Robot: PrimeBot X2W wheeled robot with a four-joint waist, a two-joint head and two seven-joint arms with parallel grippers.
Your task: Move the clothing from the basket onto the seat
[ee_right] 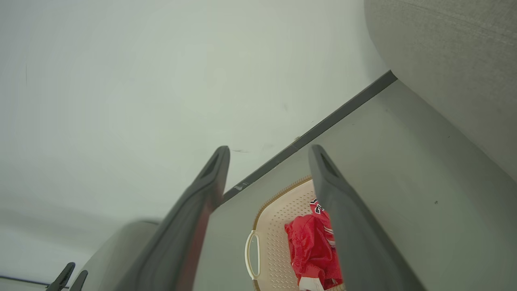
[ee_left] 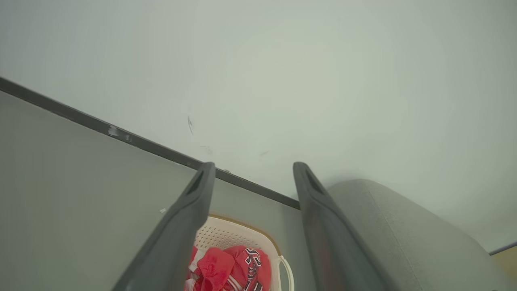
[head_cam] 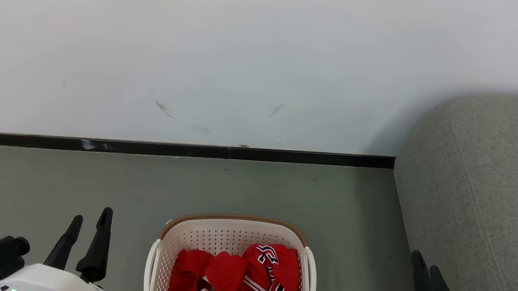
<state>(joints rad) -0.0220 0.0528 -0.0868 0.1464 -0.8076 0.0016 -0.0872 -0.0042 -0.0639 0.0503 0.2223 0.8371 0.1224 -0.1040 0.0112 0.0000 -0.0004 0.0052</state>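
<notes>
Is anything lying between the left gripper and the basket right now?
No. In the head view the stretch between the open left gripper and the basket is bare grey floor; the clothing sits inside the basket.

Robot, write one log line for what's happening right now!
stage: not started | clothing: in basket | basket: on floor, beside seat, apart | left claw: open, empty | right claw: open, empty

The basket [head_cam: 225, 237] and clothing [head_cam: 230, 285] run off the head view's bottom edge. The sofa [head_cam: 497, 201] is cut at the right. The lettering [head_cam: 268, 256] is too small to read.
</notes>
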